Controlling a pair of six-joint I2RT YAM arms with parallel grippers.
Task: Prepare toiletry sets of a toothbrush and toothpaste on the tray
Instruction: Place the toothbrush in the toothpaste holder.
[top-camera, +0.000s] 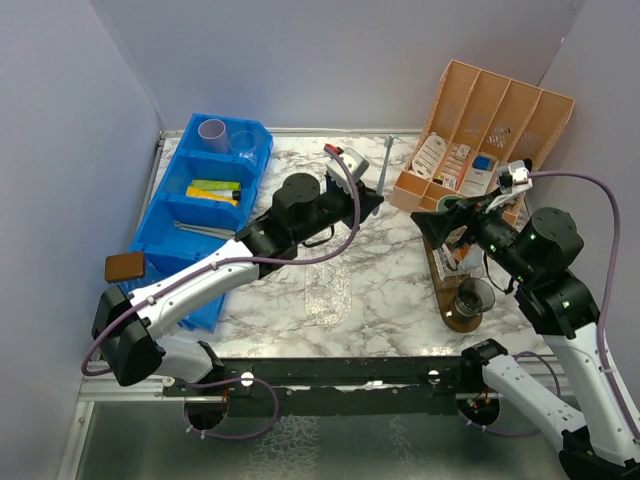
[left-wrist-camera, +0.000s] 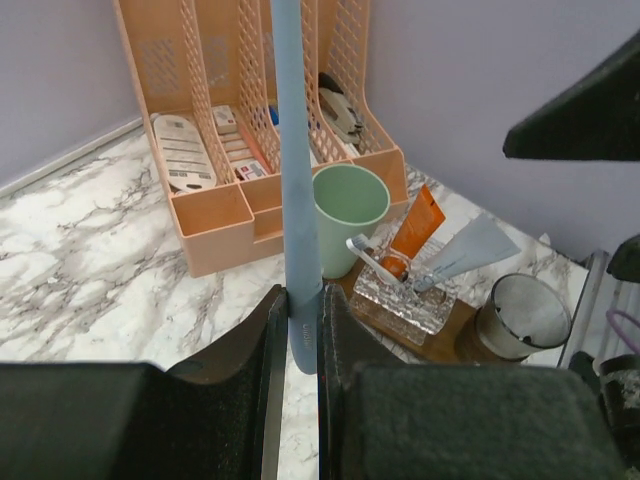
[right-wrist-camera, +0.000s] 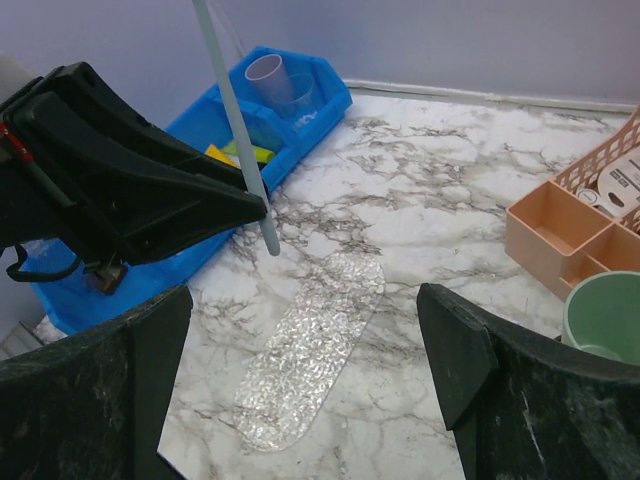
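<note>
My left gripper (left-wrist-camera: 300, 300) is shut on the lower end of a blue-grey toothbrush (left-wrist-camera: 298, 170), which stands upright over the marble table (top-camera: 385, 165). On the wooden tray (left-wrist-camera: 440, 345) at the right stand a mint green cup (left-wrist-camera: 350, 210), a clear textured cup (left-wrist-camera: 405, 305) and a smoky dark cup (left-wrist-camera: 520, 315). The clear cup holds a white toothbrush (left-wrist-camera: 372, 255), an orange tube (left-wrist-camera: 415, 230) and a grey tube (left-wrist-camera: 465, 250). My right gripper (right-wrist-camera: 305, 340) is open and empty. It hovers above the tray's far end (top-camera: 440, 215), facing the left gripper.
A clear textured oblong tray (top-camera: 327, 290) lies flat mid-table. The blue bin (top-camera: 165, 215) at the left holds a lilac cup (top-camera: 212, 132), a clear cup (top-camera: 243, 140), yellow-green tubes (top-camera: 215, 190) and toothbrushes. A peach organiser (top-camera: 480, 130) stands at the back right.
</note>
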